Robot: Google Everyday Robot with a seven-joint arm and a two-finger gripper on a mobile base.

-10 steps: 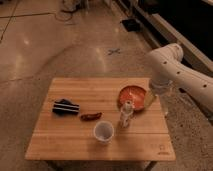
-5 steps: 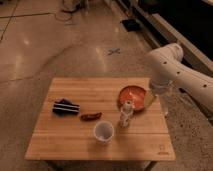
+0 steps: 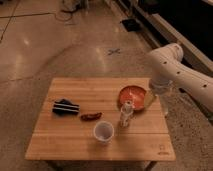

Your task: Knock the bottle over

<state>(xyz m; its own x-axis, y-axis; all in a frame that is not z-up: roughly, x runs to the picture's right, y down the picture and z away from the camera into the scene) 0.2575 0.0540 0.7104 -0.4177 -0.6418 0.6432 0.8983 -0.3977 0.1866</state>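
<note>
The bottle (image 3: 125,114), slim, pale and translucent with a white cap, stands upright on the wooden table (image 3: 100,150), right of centre. My gripper (image 3: 150,100) hangs from the white arm (image 3: 167,67) at the table's right edge. It is to the right of the bottle and a little behind it, over the rim of the orange bowl, and apart from the bottle.
A white cup (image 3: 103,132) stands just front-left of the bottle. An orange bowl (image 3: 131,96) sits right behind the bottle. A red-brown item (image 3: 91,116) and a black object (image 3: 66,107) lie to the left. Bare floor surrounds the table.
</note>
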